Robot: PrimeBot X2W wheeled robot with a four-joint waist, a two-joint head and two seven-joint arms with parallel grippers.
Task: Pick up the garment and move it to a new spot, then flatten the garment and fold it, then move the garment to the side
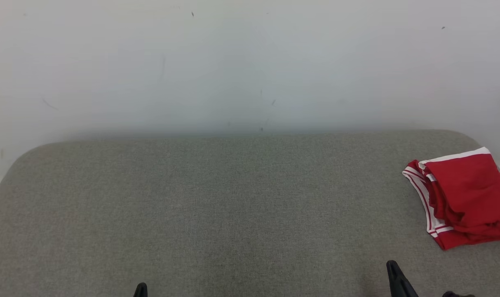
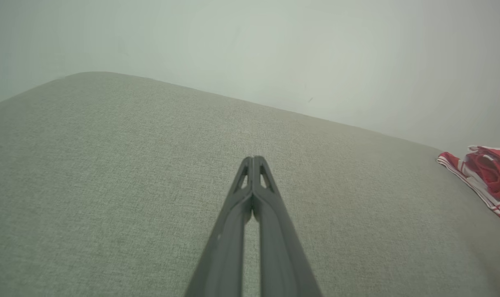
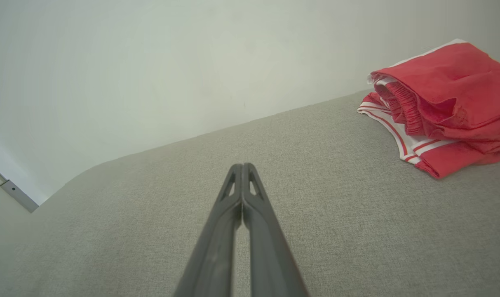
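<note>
At three o'clock on the grey fabric surface point(image 1: 233, 206), close to its rounded far-right corner, your garment point(image 1: 464, 198) lay in a loosely folded heap. It was red cloth with white stripes along its edges and a white band across the top. Its right part ran past the edge of the head view, so you could not see where it ended.

Your left gripper point(image 2: 254, 159) was closed and empty, its two dark fingers pressed together at the tips. In the head view its tip poked up at seven o'clock.

Your right gripper point(image 3: 242, 166) was likewise closed on nothing, tips meeting. Its finger showed at five o'clock in the head view, near the garment's front edge but apart from it.

From the right wrist camera the garment sat at two o'clock of the closed fingers, with a ribbed waistband visible in the fold. From the left wrist camera it lay well apart at three o'clock. A pale wall point(image 1: 250, 62) rose behind the surface at twelve o'clock.
</note>
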